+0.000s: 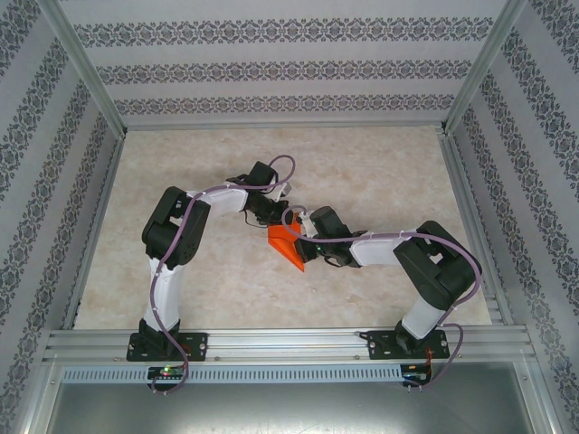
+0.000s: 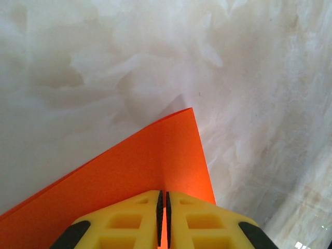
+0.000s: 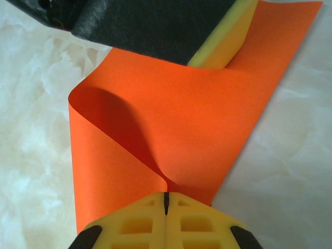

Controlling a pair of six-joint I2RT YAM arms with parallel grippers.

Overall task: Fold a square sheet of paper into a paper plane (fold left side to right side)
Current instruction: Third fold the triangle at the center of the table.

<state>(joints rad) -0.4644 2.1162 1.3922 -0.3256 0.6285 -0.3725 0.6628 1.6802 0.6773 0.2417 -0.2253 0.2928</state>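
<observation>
The left claw (image 2: 163, 199) and the right claw (image 3: 166, 197) each pinch shut on an edge of the square sheet of paper (image 3: 176, 114), which curls between them over the tabletop (image 2: 104, 62). No pressed crease shows; most folding seems to remain.

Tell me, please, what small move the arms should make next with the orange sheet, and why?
Probably let go with the left gripper and move it off while the right gripper keeps the flap in place. The left gripper and the right gripper are each shut on the square sheet of paper, which bows in a soft, uncreased loop.

Apparently open table (image 1: 389, 172) beyond paper (image 1: 288, 244)
</observation>
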